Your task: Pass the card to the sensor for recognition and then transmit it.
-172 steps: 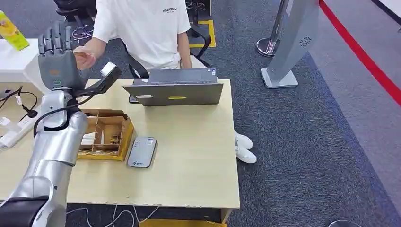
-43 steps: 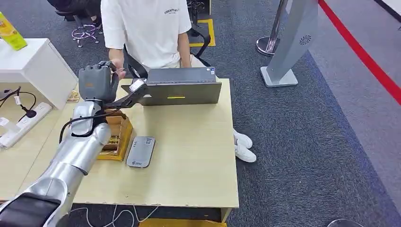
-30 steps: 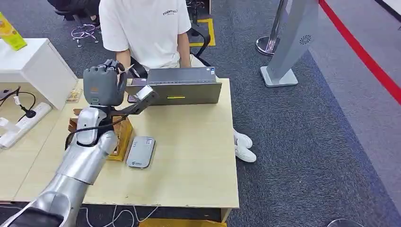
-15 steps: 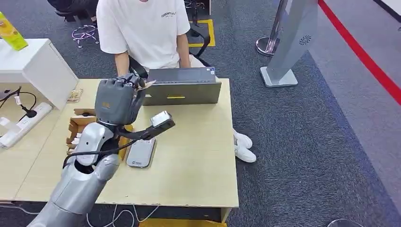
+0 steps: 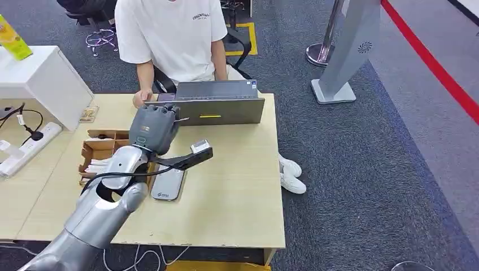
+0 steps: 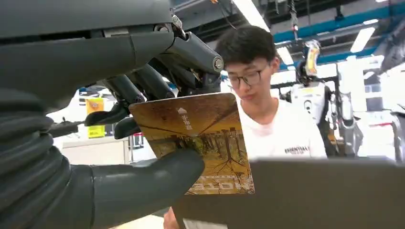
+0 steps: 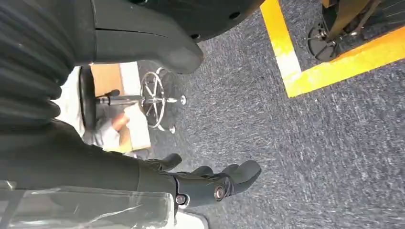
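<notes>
My left hand [image 5: 153,127] hovers over the table, just beyond the grey flat sensor [image 5: 168,186] that lies beside the cardboard box. It pinches a brown-and-gold card [image 6: 200,143] between the thumb [image 6: 143,186] and the dark fingers [image 6: 191,52], with the card standing upright. The card's face points back toward my left wrist camera, away from the seated person [image 6: 267,109]. My right hand [image 7: 205,183] hangs over the carpet floor with its fingers apart and nothing in it.
A grey laptop [image 5: 217,104] stands at the table's far edge in front of a person in a white shirt [image 5: 169,34]. A cardboard compartment box [image 5: 101,151] sits left of the sensor. A white cabinet [image 5: 45,79] and power strip [image 5: 22,149] are at left.
My left hand has come down from the far left near the person, moved right and toward me, and now holds the card over the table by the sensor.
</notes>
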Robot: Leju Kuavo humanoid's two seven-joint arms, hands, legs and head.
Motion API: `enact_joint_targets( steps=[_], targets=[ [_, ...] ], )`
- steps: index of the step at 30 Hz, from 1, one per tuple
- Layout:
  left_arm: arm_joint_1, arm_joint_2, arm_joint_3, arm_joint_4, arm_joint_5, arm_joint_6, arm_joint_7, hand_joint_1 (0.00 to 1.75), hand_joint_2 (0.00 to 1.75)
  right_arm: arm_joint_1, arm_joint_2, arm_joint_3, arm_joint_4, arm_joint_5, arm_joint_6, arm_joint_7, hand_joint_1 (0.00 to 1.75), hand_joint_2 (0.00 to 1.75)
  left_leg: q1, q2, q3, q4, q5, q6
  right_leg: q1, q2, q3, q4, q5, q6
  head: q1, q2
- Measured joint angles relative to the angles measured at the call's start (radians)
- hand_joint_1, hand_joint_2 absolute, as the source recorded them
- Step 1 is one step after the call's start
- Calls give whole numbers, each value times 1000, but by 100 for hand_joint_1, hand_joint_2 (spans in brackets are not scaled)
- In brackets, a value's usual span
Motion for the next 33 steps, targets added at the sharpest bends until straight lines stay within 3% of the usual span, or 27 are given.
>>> enact_joint_targets(
  steps=[8, 20, 25, 33],
  targets=[
    [100, 79, -36, -112, 25, 19, 0, 175, 175, 0, 0, -10, 0, -23, -5, -6, 0, 175, 0, 0, 0, -1, 0, 0, 0, 0, -1, 0, 0, 0, 0, 0],
    [209, 147, -42, -206, 39, 37, 13, 175, 175, 0, 0, -20, 0, -30, -6, -4, 0, 175, 0, 0, 0, -1, 0, 0, 0, 0, 0, 0, -1, 0, 0, 0],
    [220, 131, -41, -133, 32, 27, 48, 175, 175, 0, 0, -19, 0, -23, 8, 1, 0, 175, 0, 0, 0, -1, 0, 0, 0, 0, 0, 0, -1, 0, 0, 0],
    [217, 101, -39, 19, 38, 10, 15, 175, 175, 0, 0, -14, 0, -19, 11, 6, 0, 175, 0, 0, 0, -1, 0, 0, 0, 0, 0, 0, 0, 0, 0, 0]
  ],
)
